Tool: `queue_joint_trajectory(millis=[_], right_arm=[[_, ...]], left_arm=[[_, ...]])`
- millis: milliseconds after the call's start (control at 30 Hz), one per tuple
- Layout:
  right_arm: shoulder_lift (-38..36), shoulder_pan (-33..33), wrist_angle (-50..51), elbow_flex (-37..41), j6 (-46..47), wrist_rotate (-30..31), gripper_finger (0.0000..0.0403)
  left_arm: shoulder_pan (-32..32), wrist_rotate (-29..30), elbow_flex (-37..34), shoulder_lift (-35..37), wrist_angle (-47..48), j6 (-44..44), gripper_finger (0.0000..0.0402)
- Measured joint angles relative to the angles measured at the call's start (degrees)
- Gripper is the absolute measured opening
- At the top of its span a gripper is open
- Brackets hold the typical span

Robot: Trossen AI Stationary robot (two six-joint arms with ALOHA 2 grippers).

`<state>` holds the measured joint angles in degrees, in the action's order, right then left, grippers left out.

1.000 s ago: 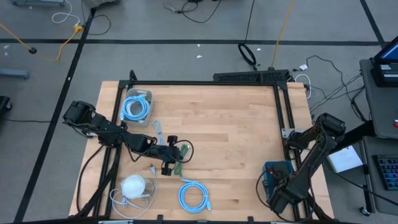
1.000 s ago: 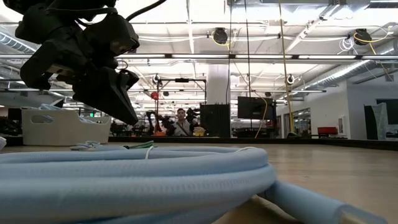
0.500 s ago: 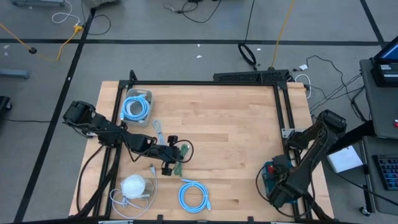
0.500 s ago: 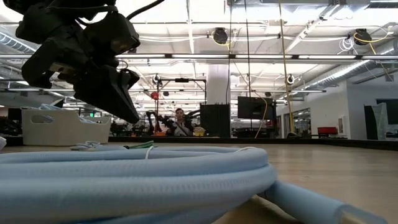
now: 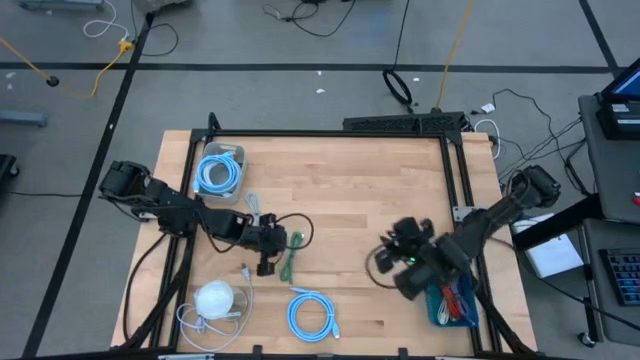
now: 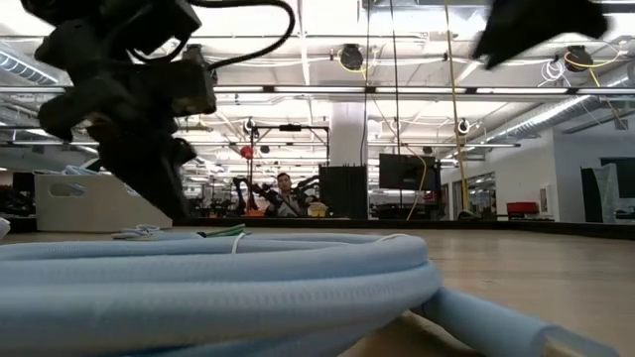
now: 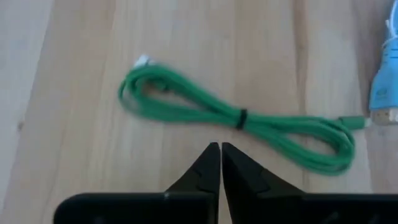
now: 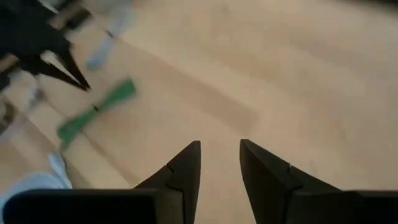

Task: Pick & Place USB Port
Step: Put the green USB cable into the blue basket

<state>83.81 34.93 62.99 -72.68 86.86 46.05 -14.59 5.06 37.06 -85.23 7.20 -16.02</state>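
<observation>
Green cable (image 7: 239,121): bundled, flat on tabletop (image 5: 370,190), just ahead of left fingers (image 7: 211,163), which are together, holding nothing.
Right fingers (image 8: 186,165): apart, holding nothing, well apart from cable.
White bin (image 5: 221,172): blue cable coil.
Blue bin (image 5: 452,300): red and other cables.

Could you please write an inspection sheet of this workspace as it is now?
Surface: wooden table, bare in the middle.
Job's things: bundled green cable flat on the wood, not held.
Clutter: white bin holding a blue coil; white bundle; blue box at the right edge.
Grippers: left gripper shut, empty, beside the green cable; right gripper open, empty, over bare wood.
Cables: blue coil near the front edge.
Surroundings: person far behind.
</observation>
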Motion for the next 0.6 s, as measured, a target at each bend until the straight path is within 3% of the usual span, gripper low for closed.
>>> queue_joint_trajectory(millis=[133, 267, 400, 600], right_arm=[[0.0, -5.0, -11.0, 2.0, -16.0, 5.0, 0.0102], [0.0, -9.0, -16.7, 5.1, -24.5, 6.9, 0.0102], [0.0, -11.6, -19.0, 9.9, -25.2, 7.7, 0.0102], [0.0, -12.3, -20.4, 18.6, -18.0, 6.2, 0.0102]], left_arm=[[2.1, 0.8, 4.6, 1.1, 13.5, -3.2, 0.0048], [3.4, 5.6, 11.3, 1.8, 25.9, -6.1, 0.0084], [5.1, 7.1, 16.8, 2.3, 30.4, -10.5, 0.0117], [6.3, 3.9, 17.5, -0.8, 30.0, -16.1, 0.0151]])
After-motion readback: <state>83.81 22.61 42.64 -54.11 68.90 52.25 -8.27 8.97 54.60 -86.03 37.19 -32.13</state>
